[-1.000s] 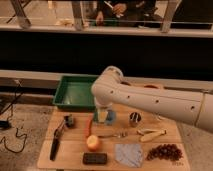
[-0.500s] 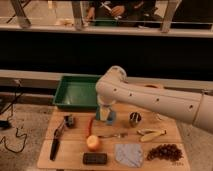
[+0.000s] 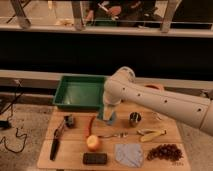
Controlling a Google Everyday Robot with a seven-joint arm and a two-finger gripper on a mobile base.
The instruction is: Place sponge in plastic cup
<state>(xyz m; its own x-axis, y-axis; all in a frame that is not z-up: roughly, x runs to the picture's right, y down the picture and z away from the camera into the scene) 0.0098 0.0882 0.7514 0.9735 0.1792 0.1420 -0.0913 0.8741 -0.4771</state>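
The blue plastic cup (image 3: 111, 120) stands upright on the wooden table (image 3: 75, 162), just in front of the green tray. My white arm reaches in from the right and its end covers the cup's top. The gripper (image 3: 108, 111) is right over the cup's mouth, mostly hidden behind the arm. A pale yellow-green patch, the sponge (image 3: 106, 109), shows at the gripper just above the cup's rim. I cannot tell whether it is held or lies in the cup.
A green tray (image 3: 80, 92) stands at the back left. On the table lie a dark metal cup (image 3: 135, 119), a red chili (image 3: 91, 125), an orange fruit (image 3: 93, 143), a dark slab (image 3: 95, 159), a grey-blue cloth (image 3: 129, 154), grapes (image 3: 164, 152) and a knife (image 3: 55, 147).
The arm's end has shifted a little to the right and settled over the blue cup. The things on the table have not moved.
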